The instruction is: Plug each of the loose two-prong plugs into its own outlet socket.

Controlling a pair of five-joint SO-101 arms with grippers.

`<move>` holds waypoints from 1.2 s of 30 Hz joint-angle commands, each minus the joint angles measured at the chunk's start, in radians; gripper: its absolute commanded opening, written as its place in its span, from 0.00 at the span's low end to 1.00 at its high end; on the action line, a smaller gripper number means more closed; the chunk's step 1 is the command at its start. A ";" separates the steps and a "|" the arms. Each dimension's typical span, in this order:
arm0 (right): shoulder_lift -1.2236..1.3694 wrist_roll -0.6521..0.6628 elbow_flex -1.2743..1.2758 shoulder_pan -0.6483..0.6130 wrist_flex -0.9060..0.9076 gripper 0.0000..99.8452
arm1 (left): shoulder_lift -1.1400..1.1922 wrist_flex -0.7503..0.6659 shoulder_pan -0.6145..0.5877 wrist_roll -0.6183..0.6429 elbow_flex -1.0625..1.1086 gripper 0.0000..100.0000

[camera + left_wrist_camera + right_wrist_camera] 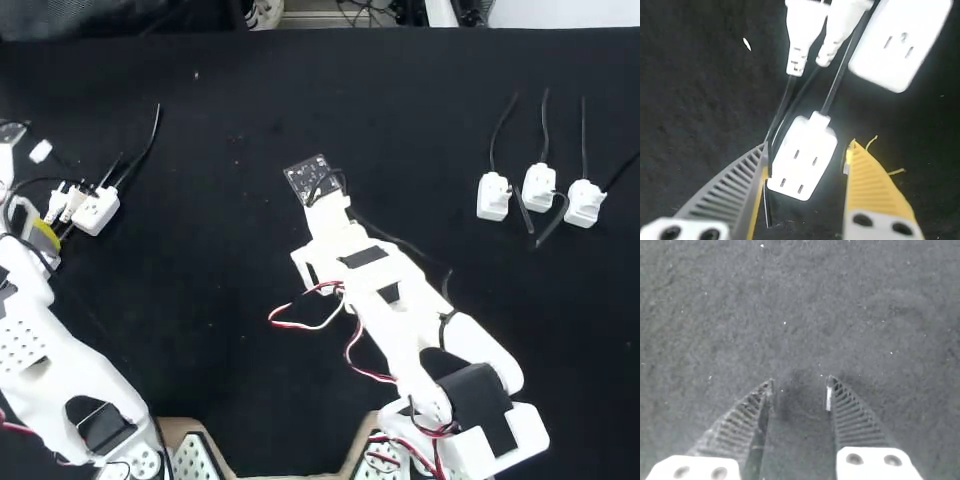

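A small white outlet socket with a black cord lies between the fingers of my left gripper. The gripper is open; the grey finger is against the socket's side and the yellow finger stands a little off it. Just beyond lie two loose white plugs side by side, prongs away from the gripper, and a larger white outlet block. In the high view this cluster is at the far left beside my left gripper. My right gripper hangs open over bare black cloth at mid-table.
Three white blocks with black cords lie in a row at the right. A small white piece lies at the far left. Red and white wires loop beside the right arm. The table's black cloth spreads between the groups.
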 commanded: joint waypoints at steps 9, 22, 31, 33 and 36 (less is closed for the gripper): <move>-0.047 0.009 0.001 -0.008 -0.023 0.14 | 0.104 0.006 -0.045 -0.012 -0.044 0.24; -0.047 0.009 -0.001 -0.008 -0.023 0.14 | 0.095 0.278 -0.015 -0.084 -0.174 0.02; -0.045 0.009 -0.001 -0.008 -0.023 0.14 | -0.052 0.356 -0.001 -0.035 -0.202 0.03; -0.045 0.009 -0.001 -0.008 -0.023 0.14 | -0.104 0.356 -0.001 -0.034 -0.170 0.03; -0.045 0.009 -0.001 -0.008 -0.023 0.14 | -0.207 0.356 -0.001 -0.034 -0.076 0.03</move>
